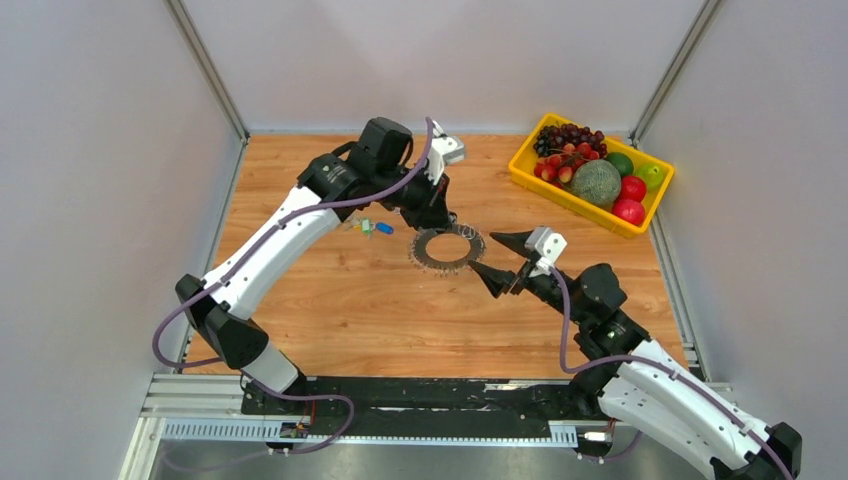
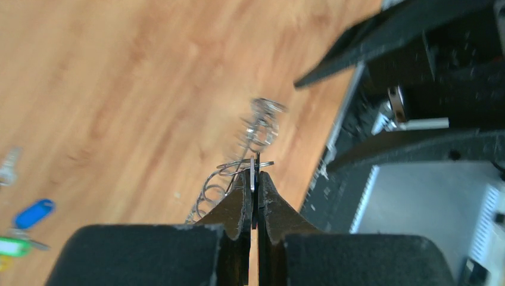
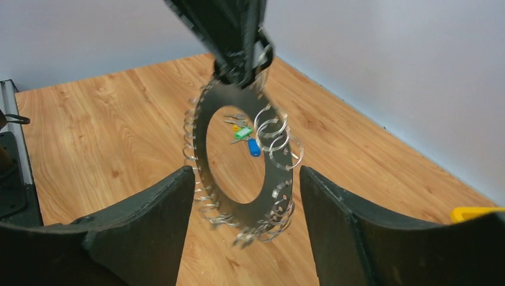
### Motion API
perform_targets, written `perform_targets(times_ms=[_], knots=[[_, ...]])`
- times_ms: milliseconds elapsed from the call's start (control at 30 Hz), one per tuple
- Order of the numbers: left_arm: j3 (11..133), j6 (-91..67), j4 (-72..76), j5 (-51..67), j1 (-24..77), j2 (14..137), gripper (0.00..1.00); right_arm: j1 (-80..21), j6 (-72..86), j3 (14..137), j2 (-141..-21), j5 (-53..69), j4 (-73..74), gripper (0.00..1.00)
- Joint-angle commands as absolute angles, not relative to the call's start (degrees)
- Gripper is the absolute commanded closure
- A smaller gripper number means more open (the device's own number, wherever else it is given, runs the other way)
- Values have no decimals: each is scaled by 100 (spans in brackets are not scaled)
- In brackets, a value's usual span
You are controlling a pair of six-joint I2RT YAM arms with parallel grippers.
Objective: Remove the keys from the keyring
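Note:
The keyring (image 1: pixel 422 250), a grey flat ring with small wire loops around its rim, is near the table's middle. My left gripper (image 1: pixel 440 218) is shut on its far edge; in the left wrist view the jaws (image 2: pixel 255 179) pinch the thin plate edge-on. In the right wrist view the keyring (image 3: pixel 202 143) is tilted up, hanging from that grip. My right gripper (image 3: pixel 247 173) is open, its fingertips just short of the ring's right rim without touching it. Loose keys (image 1: pixel 372 227) with blue and green tags lie on the wood left of the ring, and I cannot tell whether any are on the ring itself.
A yellow tray (image 1: pixel 575 203) of fruit stands at the back right. Grey walls close in the table on the left, back and right. The right arm's black body (image 2: pixel 417 119) fills the right side of the left wrist view.

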State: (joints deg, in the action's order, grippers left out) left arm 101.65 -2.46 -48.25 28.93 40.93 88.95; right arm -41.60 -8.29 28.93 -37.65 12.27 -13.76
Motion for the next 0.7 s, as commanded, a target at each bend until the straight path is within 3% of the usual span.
perform_targets(times_ms=[0, 100, 300, 467, 667], knots=[[10357, -120, -5843, 3856, 4148, 8962, 100, -4180, -352, 2612, -3099, 894, -1450, 27], [10197, -47, -5953, 3743, 4179, 8976, 100, -4179, -381, 2505, -2654, 680, -1241, 20], [10067, 395, -6425, 2316, 4626, 8988, 100, -4183, -378, 2249, -2275, 206, -1090, 16], [10427, 817, -7216, -358, 5200, 9238, 100, -4184, -252, 2220, -2370, 110, -1090, 15], [10427, 1688, -6884, -2633, 5576, 9227, 100, -4182, -185, 2283, -2566, 262, -1115, 18]])
